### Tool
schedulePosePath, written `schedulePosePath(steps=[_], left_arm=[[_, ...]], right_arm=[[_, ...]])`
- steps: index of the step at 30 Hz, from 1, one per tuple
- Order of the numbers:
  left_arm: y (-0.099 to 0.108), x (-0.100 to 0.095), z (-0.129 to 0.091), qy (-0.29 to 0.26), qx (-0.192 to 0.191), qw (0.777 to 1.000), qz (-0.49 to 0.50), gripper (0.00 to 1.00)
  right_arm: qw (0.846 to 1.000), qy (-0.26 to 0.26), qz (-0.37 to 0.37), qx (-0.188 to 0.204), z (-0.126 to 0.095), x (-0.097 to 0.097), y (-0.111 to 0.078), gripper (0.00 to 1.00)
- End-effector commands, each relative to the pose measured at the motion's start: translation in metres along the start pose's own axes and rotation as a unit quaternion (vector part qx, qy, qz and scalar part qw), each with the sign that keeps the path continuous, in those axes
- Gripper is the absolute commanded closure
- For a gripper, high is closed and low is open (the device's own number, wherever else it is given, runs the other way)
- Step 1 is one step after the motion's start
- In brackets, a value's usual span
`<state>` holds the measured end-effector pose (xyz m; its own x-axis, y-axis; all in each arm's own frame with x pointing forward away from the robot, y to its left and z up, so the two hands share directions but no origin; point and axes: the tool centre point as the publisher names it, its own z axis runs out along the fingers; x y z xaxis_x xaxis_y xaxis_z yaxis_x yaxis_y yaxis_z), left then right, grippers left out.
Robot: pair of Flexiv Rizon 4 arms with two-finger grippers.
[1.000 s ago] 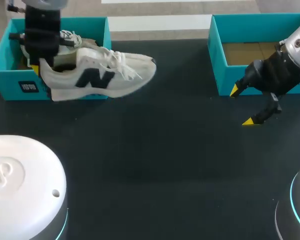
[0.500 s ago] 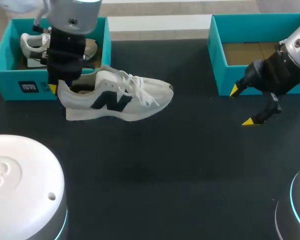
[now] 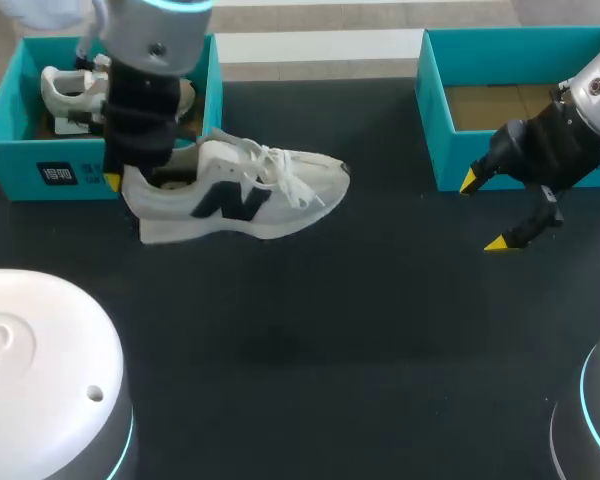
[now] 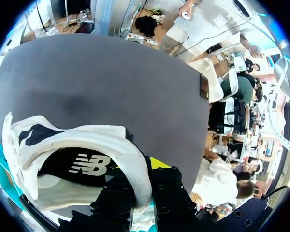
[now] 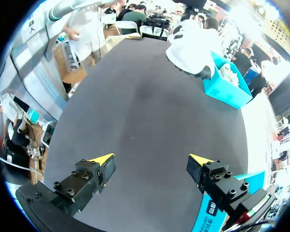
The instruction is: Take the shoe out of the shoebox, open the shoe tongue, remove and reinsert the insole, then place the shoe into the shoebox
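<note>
A white sneaker (image 3: 242, 190) with a dark logo is in front of the left teal shoebox (image 3: 20, 160), toe pointing right. My left gripper (image 3: 120, 178) is shut on its heel collar from above. In the left wrist view the white heel rim (image 4: 130, 164) is pinched between the black fingers of the left gripper (image 4: 142, 169), over the dark table. The sole is well clear of the table. A second white shoe (image 3: 65, 92) lies inside that box. My right gripper (image 3: 482, 212) hangs open and empty in front of the right teal box (image 3: 442, 150); the right wrist view shows this gripper (image 5: 150, 159), with the sneaker (image 5: 188, 50) far ahead.
The right box shows a bare cardboard floor (image 3: 490, 105). White rounded arm bases stand at the front left (image 3: 40, 360) and front right (image 3: 590, 420). The dark tabletop (image 3: 330, 330) stretches between the two grippers.
My left arm has carried the sneaker out from over the left box, rightward and toward the front, and lower. The right arm has not moved.
</note>
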<state>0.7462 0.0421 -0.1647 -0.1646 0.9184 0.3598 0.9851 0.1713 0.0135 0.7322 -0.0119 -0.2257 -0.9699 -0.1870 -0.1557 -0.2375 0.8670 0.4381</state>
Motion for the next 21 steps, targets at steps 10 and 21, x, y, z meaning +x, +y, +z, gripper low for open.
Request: schedulePosePath(steps=[10,21], left_arm=[[-0.043,-0.050,0.026,0.011,-0.039,0.999,-0.001,1.00],[-0.058,-0.082,0.057,0.011,-0.028,1.000,0.006,1.00]], right_arm=[[1.000,0.000,0.001,0.002,0.001,0.000,0.000,0.00],[1.000,0.000,0.001,0.002,0.001,0.000,0.000,0.00]])
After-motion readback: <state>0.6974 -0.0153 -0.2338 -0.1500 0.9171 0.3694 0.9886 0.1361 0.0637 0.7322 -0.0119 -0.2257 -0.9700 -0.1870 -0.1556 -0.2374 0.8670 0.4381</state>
